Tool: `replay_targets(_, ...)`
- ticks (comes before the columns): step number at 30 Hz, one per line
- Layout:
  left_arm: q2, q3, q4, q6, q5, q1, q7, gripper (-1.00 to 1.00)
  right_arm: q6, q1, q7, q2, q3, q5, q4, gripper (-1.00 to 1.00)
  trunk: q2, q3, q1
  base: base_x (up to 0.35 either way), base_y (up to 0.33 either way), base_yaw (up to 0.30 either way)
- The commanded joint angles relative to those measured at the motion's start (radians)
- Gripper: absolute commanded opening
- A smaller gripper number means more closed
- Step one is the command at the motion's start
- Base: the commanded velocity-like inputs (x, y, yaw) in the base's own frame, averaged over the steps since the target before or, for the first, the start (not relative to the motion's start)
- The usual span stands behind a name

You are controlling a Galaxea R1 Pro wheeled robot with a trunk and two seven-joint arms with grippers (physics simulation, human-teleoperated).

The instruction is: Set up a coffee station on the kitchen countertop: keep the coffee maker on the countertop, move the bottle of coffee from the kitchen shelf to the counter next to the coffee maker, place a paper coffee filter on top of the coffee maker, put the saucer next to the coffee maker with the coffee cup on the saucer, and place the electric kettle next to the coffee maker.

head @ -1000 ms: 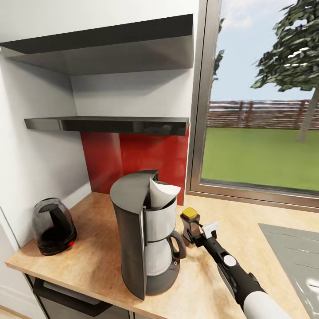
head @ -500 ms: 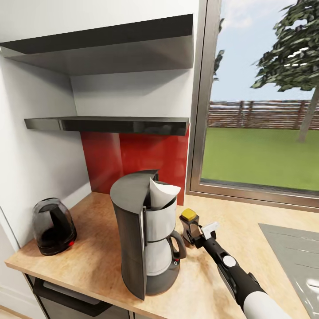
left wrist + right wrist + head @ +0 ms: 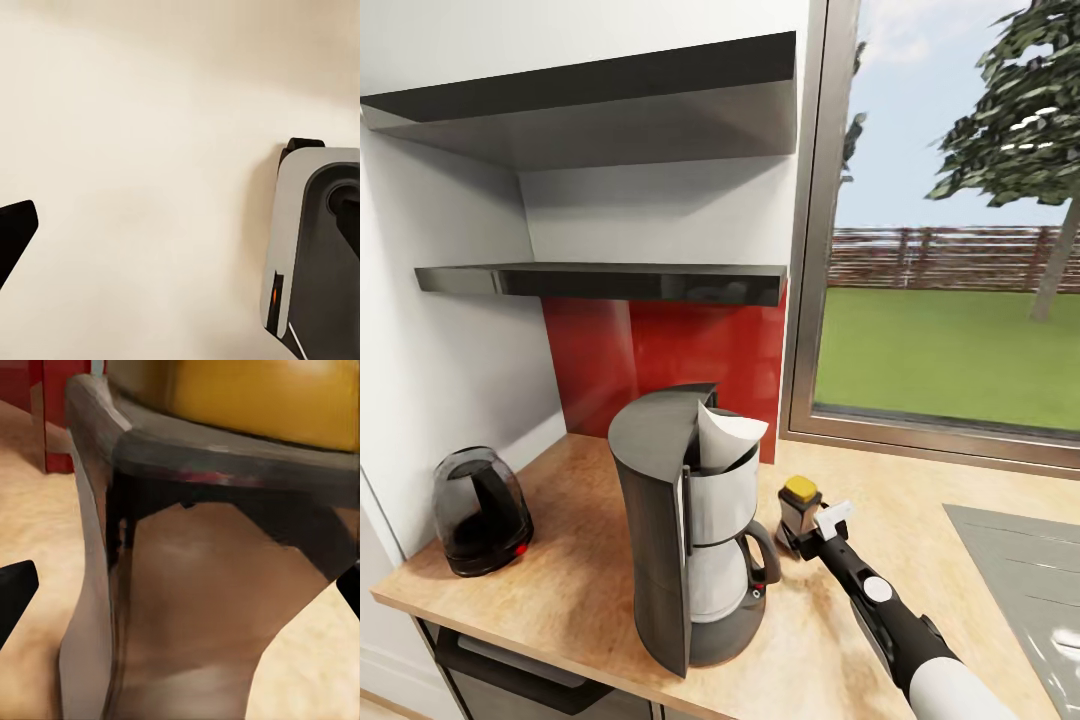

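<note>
On the kitchen countertop [image 3: 920,500], just to the right of the coffee maker [image 3: 695,530], the right gripper [image 3: 800,532] stood around the bottle of coffee [image 3: 798,508]. In the right wrist view the bottle [image 3: 210,585] was very close to the camera, and the dark tips of the two fingers [image 3: 15,592] showed at the two edges of the picture, one on each side of it. The fingers were set apart, but whether they pressed the glass or stood a little free of it, I could not tell. The bottle stood upright on the wood, its yellow cap [image 3: 800,489] on top, at about three o'clock from the coffee maker and near its black carafe handle.

The paper coffee filter [image 3: 728,438] sat in the open top of the coffee maker, its white cone pointing up. At about nine o'clock from the machine, well apart, the electric kettle [image 3: 480,512] stood near the left end of the countertop, beside the white wall. Above, at twelve o'clock, the kitchen shelf [image 3: 610,281] ran along the wall over a red back panel [image 3: 690,360], with a thicker upper shelf [image 3: 590,105] over it.

The left wrist view looked at a pale surface, with one dark fingertip of the left gripper [image 3: 13,232] at its edge and a grey part of the robot [image 3: 315,247]. How far that gripper was open, I could not tell.
</note>
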Motion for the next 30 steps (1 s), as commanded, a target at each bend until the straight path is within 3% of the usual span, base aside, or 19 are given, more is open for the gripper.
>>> replay_targets(1, 0.000, 0.001, 0.001, -0.003, 0.006, 0.000, -0.001, 1.00, -0.003, 0.000, 0.002, 0.000, 0.000, 0.003, 0.000, 1.00, -0.001, 0.000, 0.000, 0.000, 0.000, 0.000)
replay_targets(30, 0.000, 0.003, 0.001, -0.004, 0.007, 0.000, -0.001, 1.00, -0.003, 0.000, 0.002, 0.000, -0.001, 0.003, 0.000, 1.00, -0.001, 0.000, 0.000, -0.020, 0.000, 0.000)
